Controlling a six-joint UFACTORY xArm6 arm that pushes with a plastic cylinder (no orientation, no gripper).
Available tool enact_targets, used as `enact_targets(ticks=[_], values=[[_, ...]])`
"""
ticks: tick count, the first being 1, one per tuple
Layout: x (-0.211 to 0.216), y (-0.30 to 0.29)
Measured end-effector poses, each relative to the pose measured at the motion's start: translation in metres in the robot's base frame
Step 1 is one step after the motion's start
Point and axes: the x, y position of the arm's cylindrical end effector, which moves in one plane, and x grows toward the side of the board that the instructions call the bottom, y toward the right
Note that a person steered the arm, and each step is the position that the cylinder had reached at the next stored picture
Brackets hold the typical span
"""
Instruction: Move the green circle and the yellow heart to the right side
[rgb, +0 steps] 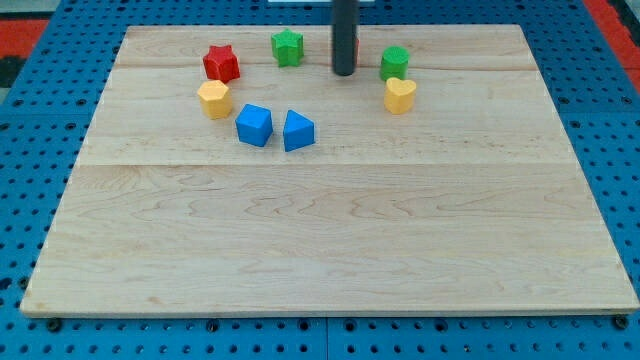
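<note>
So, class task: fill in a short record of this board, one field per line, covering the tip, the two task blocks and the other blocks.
tip: my tip rests near the view's top, left of the green circle, not touching it
green circle: upper right of centre
yellow heart: just below the green circle
green star: left of the rod
red star: upper left
yellow block: below the red star
blue blocks: and, side by side
board: wooden board

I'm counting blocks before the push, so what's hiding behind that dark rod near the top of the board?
A sliver of red shows at the rod's right edge, probably another block; its shape is covered. My tip sits left of the green circle and the yellow heart.
</note>
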Motion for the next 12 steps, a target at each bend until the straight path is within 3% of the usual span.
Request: enact_targets(ticks=[1,4,5,6,8,9,10,12], values=[[-0.011,0.046],[0.010,0.103],[0.006,0.040],[0.035,-0.001],[0.056,0.079],[0.072,0.080],[0.084,0.041],[0.101,0.110]])
